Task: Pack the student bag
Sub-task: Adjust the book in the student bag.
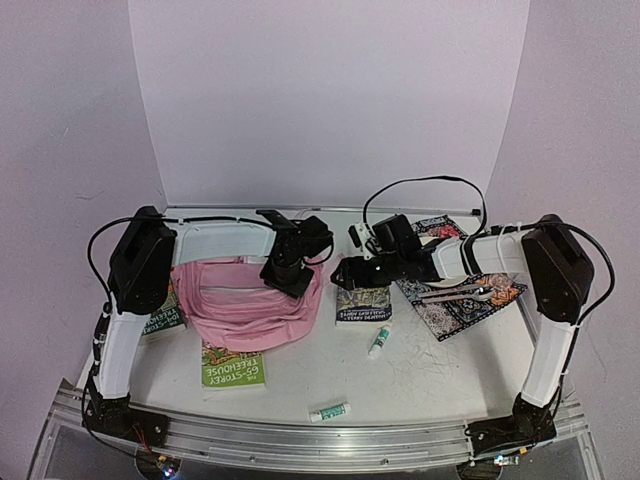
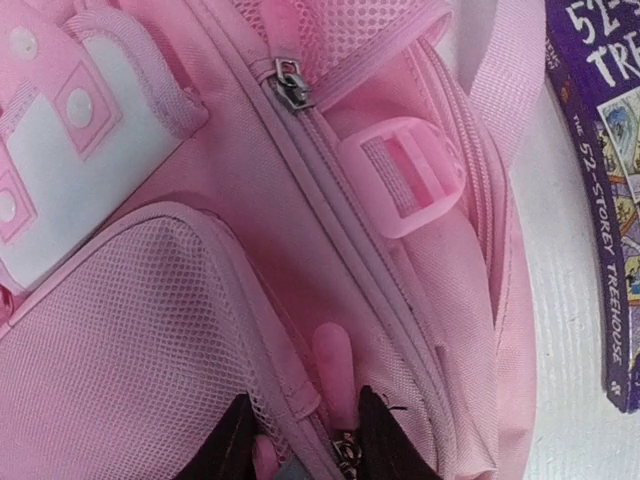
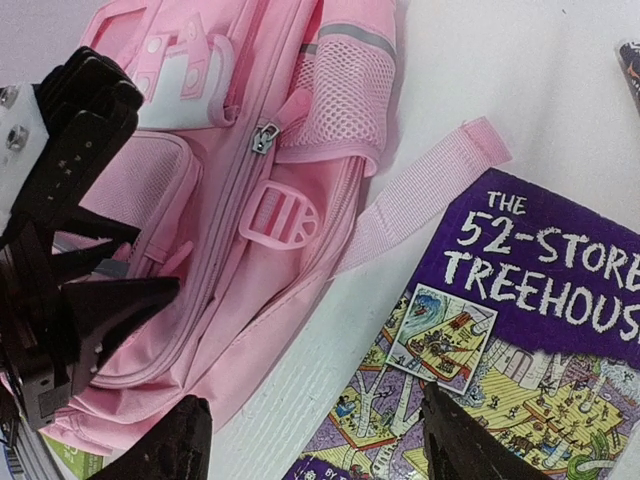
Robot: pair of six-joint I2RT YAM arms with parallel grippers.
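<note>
We work the left gripper [image 2: 312, 445] at the student bag [image 2: 150, 340], which lies flat directly under it, one zip track running away ahead of the fingers. The soft pink zip pull [image 2: 334, 372] stands between the two black fingers, which sit narrow on either side of it. Whether they actually pinch it, we cannot tell.

To do this well, we judge that we should take the tab low, close to its slider. We should then draw along the track rather than upward, so the limp fabric does not bunch.

The right gripper [image 3: 315, 440] hangs with its fingers wide apart, holding nothing, over a purple book [image 3: 520, 300] beneath it. It could pin the bag down. The book's cover and spine read "THE 52-STOREY TREEHOUSE". We find no legible writing on the bag's white patch [image 2: 45, 210].
</note>
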